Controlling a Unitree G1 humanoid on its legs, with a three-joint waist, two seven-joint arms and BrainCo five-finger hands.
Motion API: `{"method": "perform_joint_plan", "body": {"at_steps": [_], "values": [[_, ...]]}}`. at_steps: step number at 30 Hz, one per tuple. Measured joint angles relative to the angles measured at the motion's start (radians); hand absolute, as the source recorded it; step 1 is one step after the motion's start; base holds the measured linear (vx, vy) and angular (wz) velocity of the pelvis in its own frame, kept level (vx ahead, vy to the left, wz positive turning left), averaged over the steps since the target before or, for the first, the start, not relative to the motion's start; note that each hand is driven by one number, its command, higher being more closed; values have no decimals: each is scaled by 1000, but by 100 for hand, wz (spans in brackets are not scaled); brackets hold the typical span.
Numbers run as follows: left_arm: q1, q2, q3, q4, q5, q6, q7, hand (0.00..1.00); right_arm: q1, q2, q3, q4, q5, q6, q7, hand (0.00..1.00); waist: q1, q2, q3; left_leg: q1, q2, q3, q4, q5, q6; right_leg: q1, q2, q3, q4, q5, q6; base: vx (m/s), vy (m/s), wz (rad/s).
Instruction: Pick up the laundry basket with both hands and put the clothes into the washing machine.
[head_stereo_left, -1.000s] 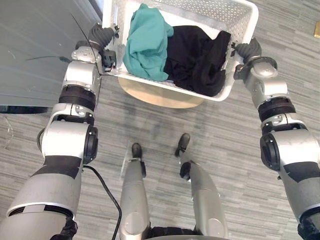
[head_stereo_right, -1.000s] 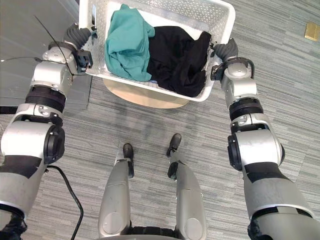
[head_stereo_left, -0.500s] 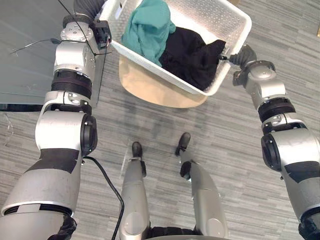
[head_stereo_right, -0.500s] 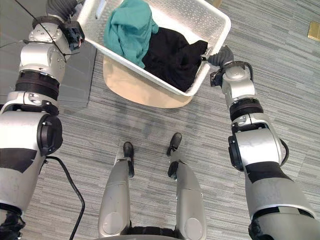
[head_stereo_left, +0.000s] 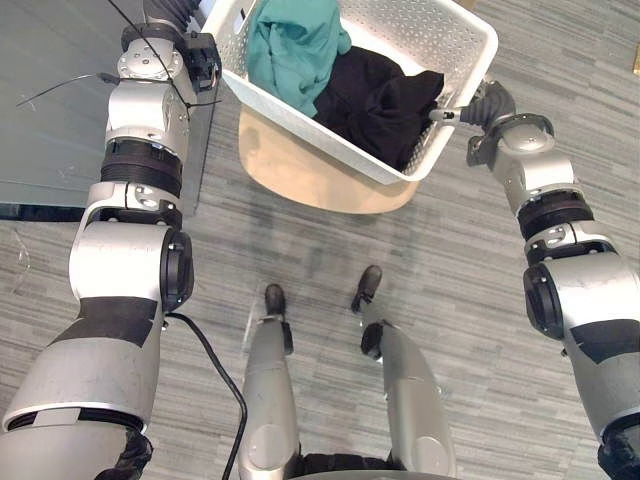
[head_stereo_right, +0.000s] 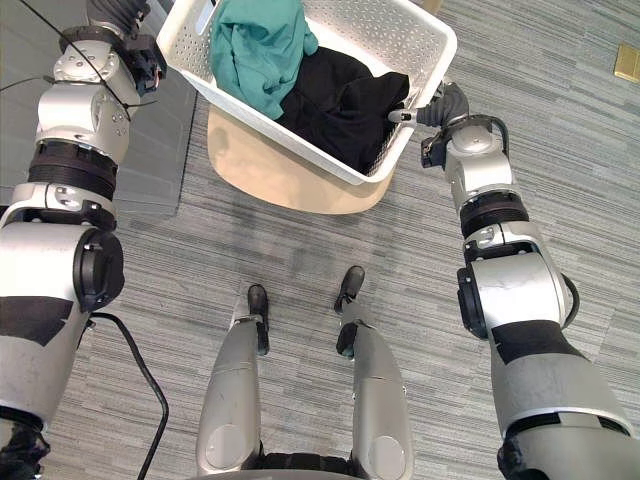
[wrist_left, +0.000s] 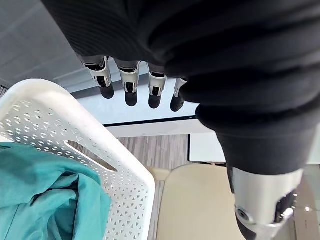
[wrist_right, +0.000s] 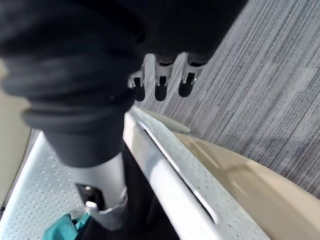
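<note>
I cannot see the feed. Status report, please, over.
Left hand at one end of laundry basket, right hand open at its rim. Basket tilted, clothes inside. Beige chair underneath.

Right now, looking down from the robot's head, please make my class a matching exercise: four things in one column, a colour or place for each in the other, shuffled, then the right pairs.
Things
1. laundry basket
2. teal garment
3. black garment
4. chair

Descriptions
A. beige, below the basket
B. in the basket, toward the robot's right
C. white with perforated walls, tilted
D. in the basket, toward the robot's left

Pairs: 1-C, 2-D, 3-B, 4-A
</note>
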Motion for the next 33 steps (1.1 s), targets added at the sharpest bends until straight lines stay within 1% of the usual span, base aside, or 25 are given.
{"method": "perform_joint_plan", "body": {"at_steps": [5,9,12,15,17,18,20,22,23,24,25,26,27,28,30,31,33], "values": [[6,0,6,0,0,0,1,0,-6,-22,-4,1,0,0,0,0,2,0,0,12,-3,2,-1,0,0,3,-6,1,15,0,0,0,0,0],[39,23,20,-16,-29,-1,3,0,-6,-53,-24,-7,1,7,-2,0,3,0,0,55,0,11,0,0,0,43,-4,2,15,0,0,-3,2,-1],[90,43,51,-83,-66,-15,5,0,-4,-80,-57,-88,6,-1,-13,0,1,0,0,93,4,14,1,0,0,84,1,4,5,0,0,-4,0,-1],[156,80,58,-176,-119,-43,8,0,27,-114,-106,-208,20,-33,-39,0,3,0,0,140,9,21,1,-1,1,133,9,9,-3,0,0,-21,0,-3],[238,126,59,-285,-138,-64,10,0,100,-141,-144,-315,35,-53,-43,0,4,1,-1,188,16,27,-1,-1,1,184,17,15,-17,0,0,-32,-1,-5],[262,139,60,-313,-139,-74,10,0,123,-147,-155,-341,42,-57,-44,0,5,1,-1,201,18,30,-2,-2,2,196,19,16,-19,0,0,-30,-4,-6],[348,183,63,-410,-157,-96,10,0,225,-175,-204,-441,49,-73,-46,0,10,1,-2,254,24,45,-21,-10,13,239,27,24,-27,-4,5,-27,-4,-6],[422,205,70,-488,-158,-111,8,0,327,-197,-262,-536,49,-84,-54,0,17,1,-3,300,24,62,-48,-10,14,273,28,27,-38,-8,11,-25,-4,-4],[477,210,85,-533,-161,-120,7,0,409,-201,-312,-599,49,-88,-65,0,26,3,-5,332,22,72,-65,-10,14,296,30,31,-41,-8,11,-25,-1,-7],[551,217,103,-580,-163,-126,8,0,505,-201,-354,-662,49,-103,-71,0,29,3,-17,361,21,78,-80,-10,14,320,33,33,-45,-9,12,-20,-2,-6],[596,221,112,-604,-164,-133,7,0,557,-201,-369,-691,49,-110,-74,0,28,2,-38,365,21,80,-91,-10,14,321,33,33,-50,-12,16,0,0,0],[678,222,131,-632,-165,-144,7,0,640,-198,-392,-721,49,-123,-77,0,26,2,-86,360,18,82,-104,-10,14,312,33,34,-55,-14,19,47,-8,-2],[813,222,169,-658,-167,-155,7,0,757,-183,-437,-746,48,-130,-84,0,23,5,-148,374,10,83,-129,-10,14,314,33,41,-61,-21,29,105,1,-6],[866,221,190,-663,-167,-160,8,0,799,-173,-459,-746,48,-135,-86,0,22,4,-169,386,5,83,-142,-9,15,318,34,48,-64,-22,30,151,6,-9],[1053,204,281,-668,-166,-166,9,0,948,-104,-551,-746,34,-157,-109,0,12,8,-233,428,1,84,-171,-9,14,351,40,56,-78,-23,30,140,6,-6],[1098,191,307,-671,-165,-167,10,0,987,-82,-571,-746,22,-161,-113,0,4,8,-246,440,1,84,-177,-9,14,363,43,56,-86,-23,30,96,-10,-2],[1256,110,408,-691,-156,-169,12,0,1130,12,-645,-746,-29,-163,-116,0,0,8,-289,477,-2,83,-203,-10,15,410,53,58,-115,-24,32,83,-4,2]]}}
